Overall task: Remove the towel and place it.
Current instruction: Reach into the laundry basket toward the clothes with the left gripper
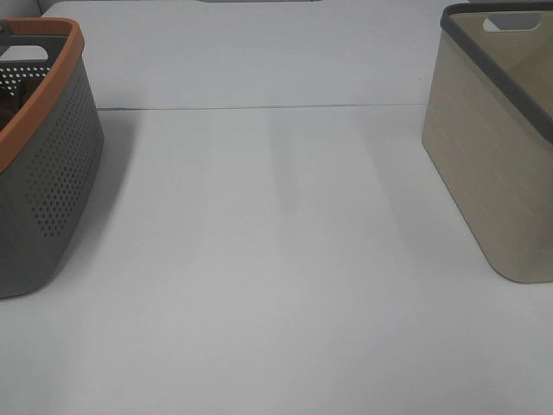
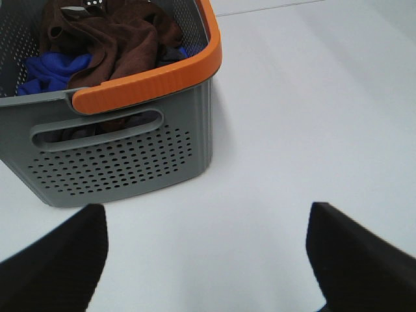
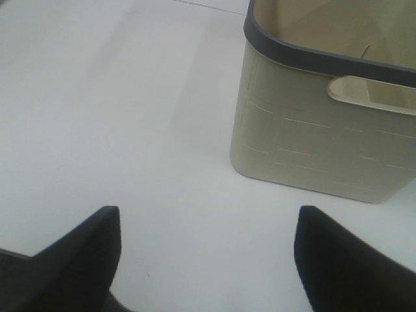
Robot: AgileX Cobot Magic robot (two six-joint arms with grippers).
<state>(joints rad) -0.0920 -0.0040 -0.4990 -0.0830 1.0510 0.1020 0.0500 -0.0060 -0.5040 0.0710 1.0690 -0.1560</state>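
- Finding the towel (image 2: 117,39) bunched up inside the grey basket (image 2: 130,162), partly on a blue cloth (image 2: 52,71); no clear long side.
- Sits ahead of the left gripper (image 2: 207,214), past the basket's near wall, with bare table (image 2: 292,130) between.
- Much nearer the left gripper than the right gripper (image 3: 208,211), which waits by the beige basket (image 3: 312,149).
- Both spread wide, holding and touching nothing.

Left gripper (image 2: 205,260): seen spread wide, the two dark fingers (image 2: 55,260) held well apart, nothing gripped between them. Right gripper (image 3: 208,260): same pose, its dark fingers (image 3: 71,260) spread wide, nothing held. Both are carried in the air, pitched forward and down. Only the fingertips are shown.
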